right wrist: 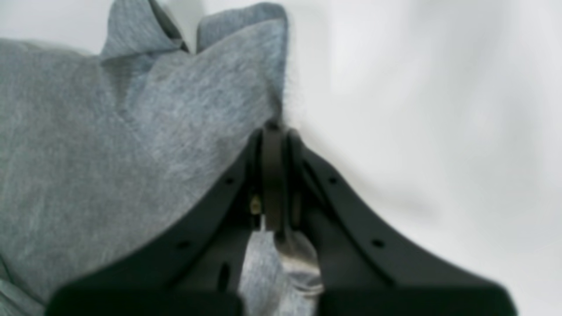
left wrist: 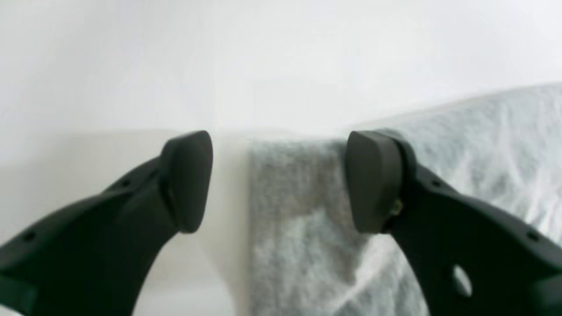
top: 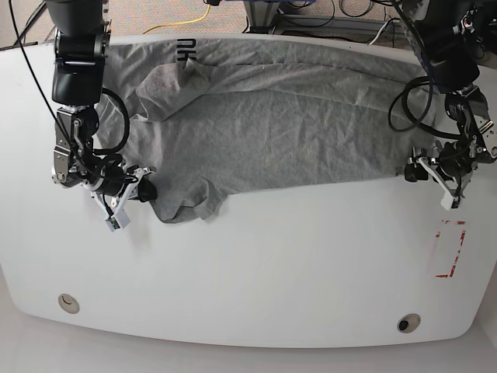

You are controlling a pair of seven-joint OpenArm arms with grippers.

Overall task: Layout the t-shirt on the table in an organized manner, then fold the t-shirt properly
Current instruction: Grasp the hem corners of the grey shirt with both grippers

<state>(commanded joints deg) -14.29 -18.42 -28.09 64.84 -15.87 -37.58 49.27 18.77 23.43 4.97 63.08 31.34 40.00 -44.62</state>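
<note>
In the base view, the white bench (top: 311, 264) reaches past the grey t-shirt's (top: 287, 140) near edge, bare toward its grommets, while the right hand (top: 147, 189) pinches shirt cloth and the left hand's (left wrist: 281, 184) fingers stand apart over a corner.

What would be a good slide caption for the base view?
Black right gripper pinches a heather-grey cotton T-shirt near one corner, while black left gripper is at its opposite end.
</note>
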